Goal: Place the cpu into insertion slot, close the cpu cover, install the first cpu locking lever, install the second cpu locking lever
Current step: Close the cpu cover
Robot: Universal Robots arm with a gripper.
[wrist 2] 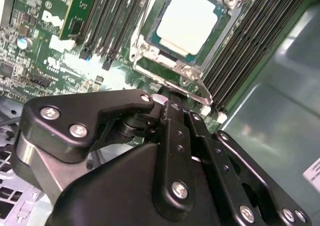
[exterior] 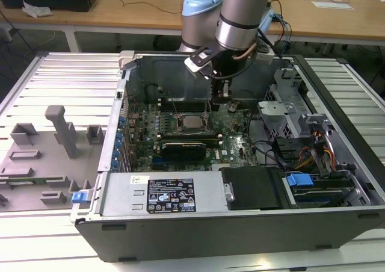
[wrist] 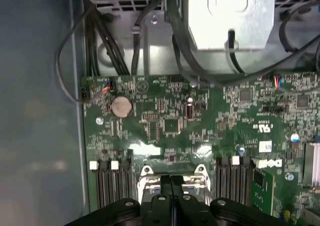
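gripper (wrist 2: 167,93) pinched closed beside cpu (wrist 2: 187,18); case (exterior: 240,236) on slatted table (exterior: 66,79), wooden desks (exterior: 120,10) behind.

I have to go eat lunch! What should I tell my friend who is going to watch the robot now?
Hand: shut, with nothing seen between its fingers. It is low over the motherboard, right at the edge of the cpu cover.
Things: the cpu lies flat in the insertion slot. The cover looks to be still up, with the chip bare in the socket.
Done: cpu placed.
Left: closing the cover, then the two locking levers. I cannot tell whether either one is latched.
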